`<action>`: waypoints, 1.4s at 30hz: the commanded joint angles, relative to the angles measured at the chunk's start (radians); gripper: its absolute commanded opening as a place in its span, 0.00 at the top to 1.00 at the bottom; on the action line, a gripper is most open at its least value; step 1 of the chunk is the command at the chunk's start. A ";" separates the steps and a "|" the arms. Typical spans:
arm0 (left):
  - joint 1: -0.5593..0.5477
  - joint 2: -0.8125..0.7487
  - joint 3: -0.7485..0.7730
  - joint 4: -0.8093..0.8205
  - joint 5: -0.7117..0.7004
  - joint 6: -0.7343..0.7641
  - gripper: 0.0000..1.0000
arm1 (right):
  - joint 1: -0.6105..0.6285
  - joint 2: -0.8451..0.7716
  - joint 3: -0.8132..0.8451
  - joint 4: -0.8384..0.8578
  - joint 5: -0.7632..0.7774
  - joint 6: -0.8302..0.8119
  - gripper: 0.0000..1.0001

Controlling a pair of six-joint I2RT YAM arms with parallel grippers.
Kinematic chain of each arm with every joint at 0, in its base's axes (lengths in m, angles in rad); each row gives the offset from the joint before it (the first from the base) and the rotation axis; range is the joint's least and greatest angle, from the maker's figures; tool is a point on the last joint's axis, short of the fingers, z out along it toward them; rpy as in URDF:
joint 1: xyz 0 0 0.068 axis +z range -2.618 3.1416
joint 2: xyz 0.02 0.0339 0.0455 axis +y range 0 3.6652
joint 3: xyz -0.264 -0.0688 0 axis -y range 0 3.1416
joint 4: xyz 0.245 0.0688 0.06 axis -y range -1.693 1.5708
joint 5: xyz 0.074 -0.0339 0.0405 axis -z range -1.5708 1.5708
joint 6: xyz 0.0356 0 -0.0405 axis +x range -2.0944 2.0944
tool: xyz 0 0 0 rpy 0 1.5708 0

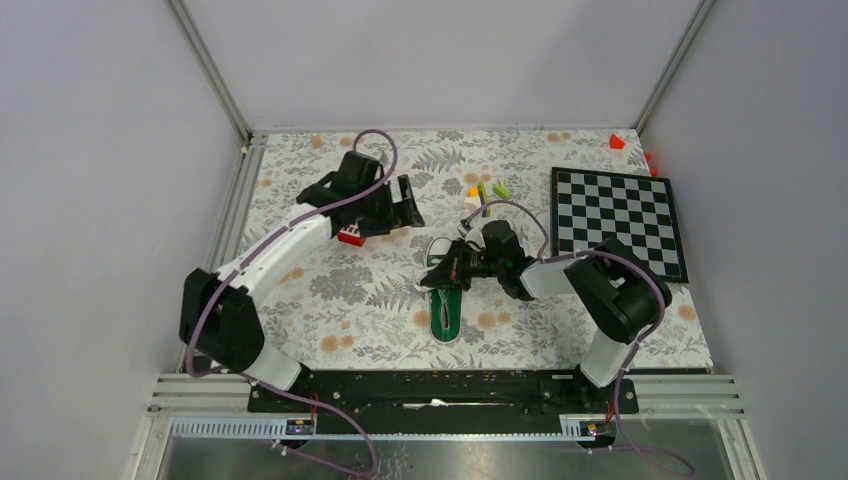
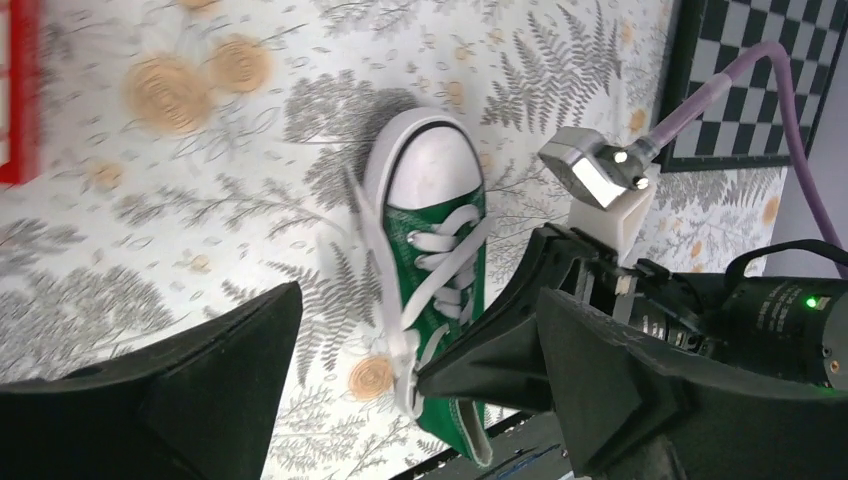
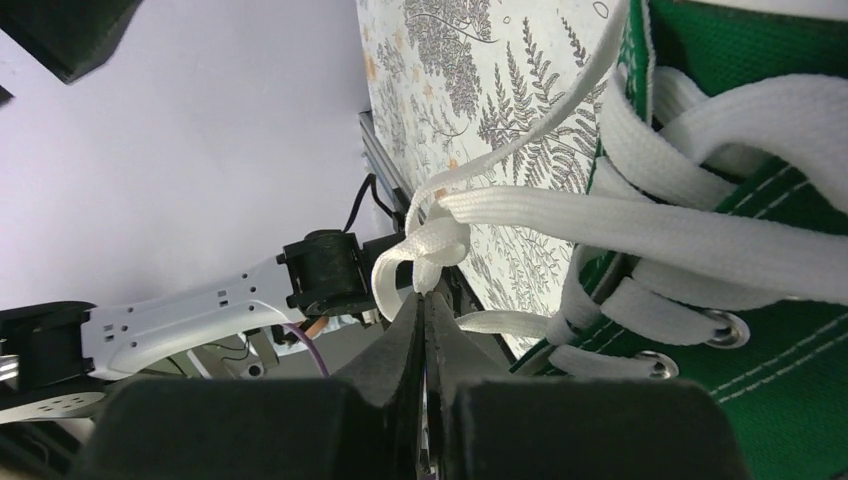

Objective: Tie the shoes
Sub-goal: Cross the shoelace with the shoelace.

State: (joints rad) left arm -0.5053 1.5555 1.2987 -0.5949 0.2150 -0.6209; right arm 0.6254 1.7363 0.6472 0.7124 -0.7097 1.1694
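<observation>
The green shoe (image 1: 445,312) lies mid-table with its white toe cap pointing away from the arm bases. My right gripper (image 1: 447,272) hovers over its laces, and the right wrist view shows that gripper (image 3: 424,296) shut on a loop of white lace (image 3: 432,243) just below a loose knot. Taut lace strands run from there to the green upper (image 3: 760,340). My left gripper (image 1: 404,205) stands open and empty, up and to the left of the shoe. From its wrist view the left gripper (image 2: 418,292) looks down on the shoe (image 2: 440,250) between wide-spread fingers.
A red-and-white block (image 1: 350,236) lies beside the left gripper. A chessboard (image 1: 615,220) sits at the right of the table. Small coloured pieces (image 1: 487,190) lie beyond the shoe, and red ones (image 1: 617,141) in the far right corner.
</observation>
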 commanded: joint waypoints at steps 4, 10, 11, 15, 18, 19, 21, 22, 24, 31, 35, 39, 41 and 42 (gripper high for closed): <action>0.044 -0.196 -0.206 0.032 -0.074 -0.079 0.14 | -0.003 0.042 -0.021 0.137 -0.044 0.059 1.00; 0.044 -0.268 -0.458 0.256 0.127 -0.192 0.21 | -0.004 -0.047 -0.024 -0.055 0.043 -0.058 1.00; 0.042 -0.266 -0.483 0.281 0.147 -0.197 0.20 | -0.005 -0.064 -0.019 -0.091 0.054 -0.079 1.00; 0.032 -0.230 -0.519 0.372 0.211 -0.196 0.17 | -0.006 -0.091 0.001 -0.175 0.062 -0.133 1.00; 0.001 -0.188 -0.503 0.406 0.217 -0.188 0.18 | -0.005 -0.083 0.009 -0.179 0.055 -0.135 1.00; -0.007 -0.170 -0.493 0.409 0.228 -0.185 0.19 | -0.004 -0.080 0.008 -0.180 0.055 -0.134 1.00; -0.026 -0.138 -0.482 0.430 0.249 -0.186 0.23 | -0.005 -0.082 0.006 -0.180 0.055 -0.134 1.00; -0.035 -0.125 -0.479 0.436 0.252 -0.188 0.25 | -0.005 -0.084 0.005 -0.181 0.056 -0.134 1.00; -0.047 -0.105 -0.474 0.447 0.255 -0.192 0.33 | -0.005 -0.090 0.004 -0.187 0.057 -0.137 1.00; -0.060 -0.078 -0.450 0.419 0.234 -0.180 0.64 | -0.006 -0.101 0.005 -0.197 0.059 -0.140 1.00; -0.061 -0.092 -0.421 0.368 0.187 -0.159 0.83 | -0.007 -0.110 0.000 -0.205 0.061 -0.145 1.00; -0.060 -0.112 -0.388 0.309 0.149 -0.125 0.88 | -0.010 -0.124 -0.014 -0.223 0.068 -0.161 1.00; -0.061 -0.123 -0.385 0.299 0.146 -0.116 0.92 | -0.012 -0.129 -0.021 -0.226 0.070 -0.163 1.00; -0.061 -0.126 -0.383 0.293 0.145 -0.112 0.93 | -0.013 -0.133 -0.024 -0.226 0.071 -0.163 1.00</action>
State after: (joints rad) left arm -0.5632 1.4746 0.8715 -0.2760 0.3962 -0.7750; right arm 0.6209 1.6440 0.6270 0.5003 -0.6510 1.0374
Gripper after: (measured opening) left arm 0.090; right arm 0.014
